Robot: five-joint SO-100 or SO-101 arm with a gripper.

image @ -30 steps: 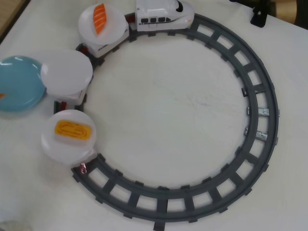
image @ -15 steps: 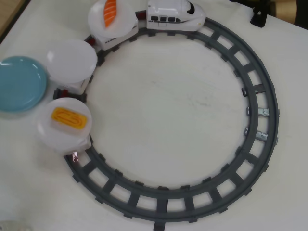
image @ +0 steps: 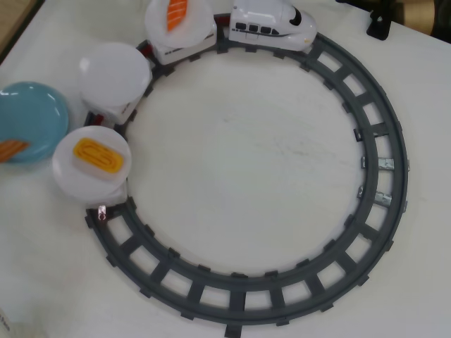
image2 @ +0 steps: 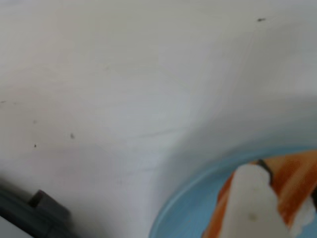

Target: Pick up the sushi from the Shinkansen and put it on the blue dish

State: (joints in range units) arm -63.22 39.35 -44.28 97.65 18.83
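Note:
The white Shinkansen (image: 275,24) stands at the top of the grey ring track and pulls cars topped by round white plates. The blue dish (image: 32,113) sits at the left, outside the track. The pale orange striped sushi (image: 10,149) lies on the dish at the overhead view's left edge. In the wrist view the sushi (image2: 292,173) lies on the blue dish (image2: 193,208), and a white finger (image2: 250,203) stands in front of it. My gripper (image2: 280,191) is right at the sushi; whether it grips it is unclear. The gripper is out of the overhead view.
A brighter orange piece (image: 176,13) rides on the first plate behind the train. The middle plate (image: 114,72) is bare. A yellow egg piece (image: 99,156) lies on the last plate. The grey track (image: 239,285) rings a white table. A dark stand (image: 380,24) is at top right.

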